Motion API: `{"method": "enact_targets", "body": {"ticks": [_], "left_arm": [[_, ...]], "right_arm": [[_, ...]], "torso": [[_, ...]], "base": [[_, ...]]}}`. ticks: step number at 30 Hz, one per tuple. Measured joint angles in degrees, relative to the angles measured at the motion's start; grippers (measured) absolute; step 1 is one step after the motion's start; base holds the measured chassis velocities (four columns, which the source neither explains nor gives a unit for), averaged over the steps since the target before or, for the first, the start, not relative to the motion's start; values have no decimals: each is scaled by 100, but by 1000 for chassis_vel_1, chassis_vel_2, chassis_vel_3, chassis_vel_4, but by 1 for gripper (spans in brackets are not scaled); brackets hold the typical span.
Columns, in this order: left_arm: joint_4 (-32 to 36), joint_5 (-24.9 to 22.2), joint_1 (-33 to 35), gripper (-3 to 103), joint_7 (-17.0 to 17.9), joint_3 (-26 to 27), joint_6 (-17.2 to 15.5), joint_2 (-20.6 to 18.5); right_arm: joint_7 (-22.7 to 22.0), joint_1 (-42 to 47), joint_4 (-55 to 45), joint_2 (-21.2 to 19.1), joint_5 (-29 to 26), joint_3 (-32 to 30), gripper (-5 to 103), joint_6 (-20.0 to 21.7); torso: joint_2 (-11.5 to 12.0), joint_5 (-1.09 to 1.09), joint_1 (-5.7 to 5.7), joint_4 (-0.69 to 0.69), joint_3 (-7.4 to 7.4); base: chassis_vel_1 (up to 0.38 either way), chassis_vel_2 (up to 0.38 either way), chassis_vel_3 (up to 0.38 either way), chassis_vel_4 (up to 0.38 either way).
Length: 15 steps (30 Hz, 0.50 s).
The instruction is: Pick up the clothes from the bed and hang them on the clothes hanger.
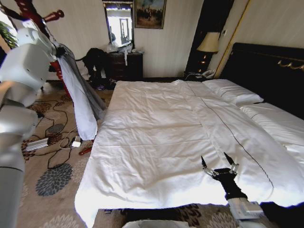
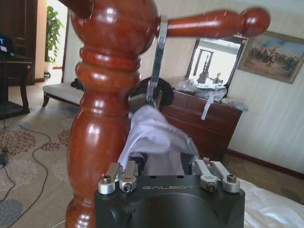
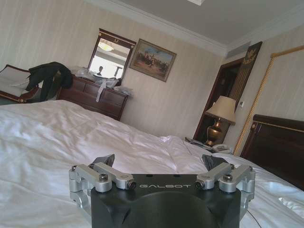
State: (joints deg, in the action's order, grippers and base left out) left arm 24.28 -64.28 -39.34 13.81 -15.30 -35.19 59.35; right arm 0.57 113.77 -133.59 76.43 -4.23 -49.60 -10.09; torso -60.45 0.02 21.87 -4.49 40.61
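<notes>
Shirt (image 1: 81, 102) is off the bed (image 1: 156, 142) – it hangs down beside the red wooden stand (image 1: 40, 21) at the robot's left, its hem near the carpet. In the left wrist view the hanger (image 2: 158, 66) hook sits over a peg (image 2: 213, 23) of the stand, shirt collar bunched just under it.

Left gripper (image 2: 164, 166) is up at the stand, right at the collar; its fingers sit to either side of the cloth, but whether they pinch it or are slack – can't tell.

Right gripper (image 1: 219, 167) rests low over the duvet at the near side of the bed, fingers spread, holding nothing.

Judgement: pick-up done, hanging looks done or nearly; what's left is prob. letting go and pulling the left arm clear w/o dragging the hook off.
</notes>
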Motion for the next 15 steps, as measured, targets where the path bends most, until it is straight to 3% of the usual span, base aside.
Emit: {"method": "enact_targets", "body": {"ticks": [1, 2, 4, 6, 9, 14, 15], "left_arm": [[40, -20, -18, 54, 47, -1, 0, -14], [219, -100, -18, 70, 188, -2, 1, -78], [396, -171, -12, 81, 311, -9, -6, -154], [550, -240, 13, 81, 373, -22, -37, -222], [1239, -604, 213, 96, 649, -113, -198, -588], [1885, -884, 467, 100, 882, -185, -300, -1031], [2232, -1031, 624, 100, 988, -188, -344, -1278]], "right_arm": [[0, 0, 0, 0, 0, 0, 100, 0], [0, 0, 0, 0, 0, 0, 100, 0], [0, 0, 0, 0, 0, 0, 100, 0], [0, 0, 0, 0, 0, 0, 100, 0], [0, 0, 0, 0, 0, 0, 100, 0], [0, 0, 0, 0, 0, 0, 100, 0], [0, 0, 0, 0, 0, 0, 100, 0]], "torso": [[0, -2, 0, 1, 1], [0, -2, 1, 3, 1], [0, -2, 1, 0, 0], [0, -1, 0, 0, 1], [0, -2, 0, 2, 1], [0, -3, 0, 3, 1], [0, -3, 0, 3, 1]], "base": [[0, 0, 0, 0], [0, 0, 0, 0], [0, 0, 0, 0], [0, 0, 0, 0], [0, 0, 0, 0], [0, 0, 0, 0], [0, 0, 0, 0]]}}
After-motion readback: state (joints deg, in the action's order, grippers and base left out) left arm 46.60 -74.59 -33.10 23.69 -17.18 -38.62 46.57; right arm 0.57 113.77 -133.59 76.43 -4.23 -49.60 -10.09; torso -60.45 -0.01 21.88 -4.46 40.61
